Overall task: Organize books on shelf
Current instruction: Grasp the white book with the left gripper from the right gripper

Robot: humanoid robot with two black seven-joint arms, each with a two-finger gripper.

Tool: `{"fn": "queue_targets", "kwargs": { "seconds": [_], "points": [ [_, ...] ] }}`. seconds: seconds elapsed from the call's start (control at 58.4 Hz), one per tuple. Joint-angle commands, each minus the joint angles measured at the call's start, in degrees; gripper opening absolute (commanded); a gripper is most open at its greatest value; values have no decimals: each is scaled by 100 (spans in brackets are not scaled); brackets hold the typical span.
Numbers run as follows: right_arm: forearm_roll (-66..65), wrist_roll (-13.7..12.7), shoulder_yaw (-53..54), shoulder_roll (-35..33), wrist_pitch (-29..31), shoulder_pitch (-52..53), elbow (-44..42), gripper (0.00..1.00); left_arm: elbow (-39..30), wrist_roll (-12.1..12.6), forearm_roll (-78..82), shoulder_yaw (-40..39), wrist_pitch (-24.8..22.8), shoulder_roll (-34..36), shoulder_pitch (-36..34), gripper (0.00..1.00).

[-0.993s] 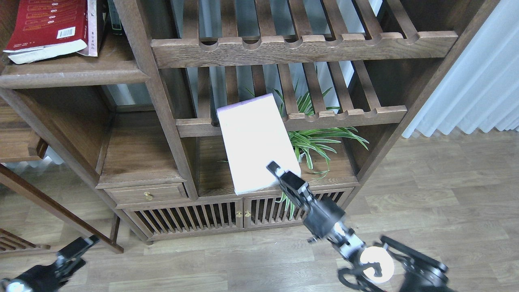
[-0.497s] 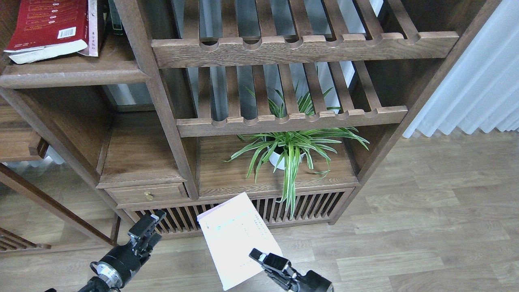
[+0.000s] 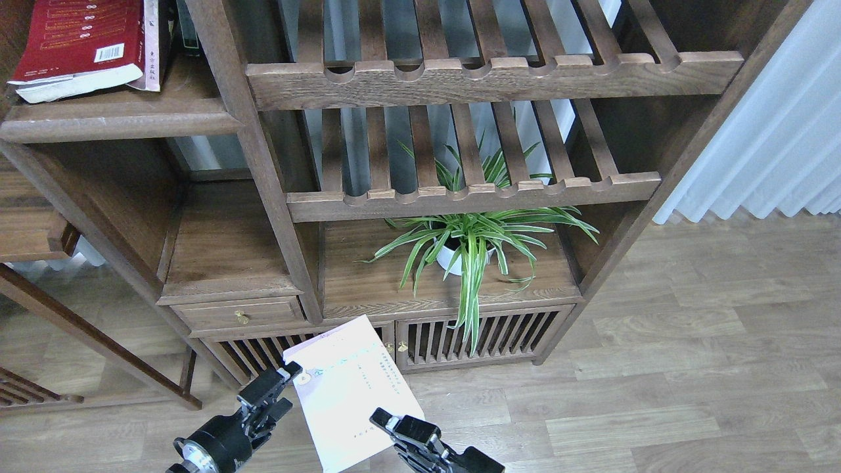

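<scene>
I am holding the pale book low in front of me, over the floor, its upper part in front of the bookcase's cabinet doors. My right gripper is pinching its lower right edge, fingers clamped on the cover. My left gripper is sitting at the book's upper left corner, at about nine o'clock from the book's middle; its fingers are reaching to that corner, but I cannot tell whether they are parted or closed, or whether they are touching the cover.

The book's long axis is running from about eleven o'clock down to five o'clock, with the cover facing up toward me.

The shelf I judge to be the target is lying far off at about eleven o'clock from my grippers, high at the upper left, well apart from the book. The red book is already lying flat there, with another thin one tucked against its right side.

My left arm is the nearer one to that shelf, so I am judging that the coming move turns on passing the book to the left gripper, then carrying it up and left along its own long axis. The vertical post just right of the shelf is standing between, and I would be steering left of it.
</scene>
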Motion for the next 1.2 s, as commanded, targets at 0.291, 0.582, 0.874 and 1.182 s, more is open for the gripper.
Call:
{"fn": "queue_targets", "kwargs": {
  "seconds": [0.291,0.582,0.874,1.182],
  "points": [
    [-5,-27,0,-1,-1,-48,-6,2,-3,-10,2,329,0,14,69,52],
    [-5,-27,9,-1,-1,-56,2,3,-11,-2,2,118,0,-48,78,11],
    [-40,-27,-9,-1,-1,-39,2,38,-55,16,2,56,0,-13,69,8],
    [-418,17,87,-1,-1,-56,-200,98,-758,174,54,-1059,0,1242,60,7]
  ]
}}
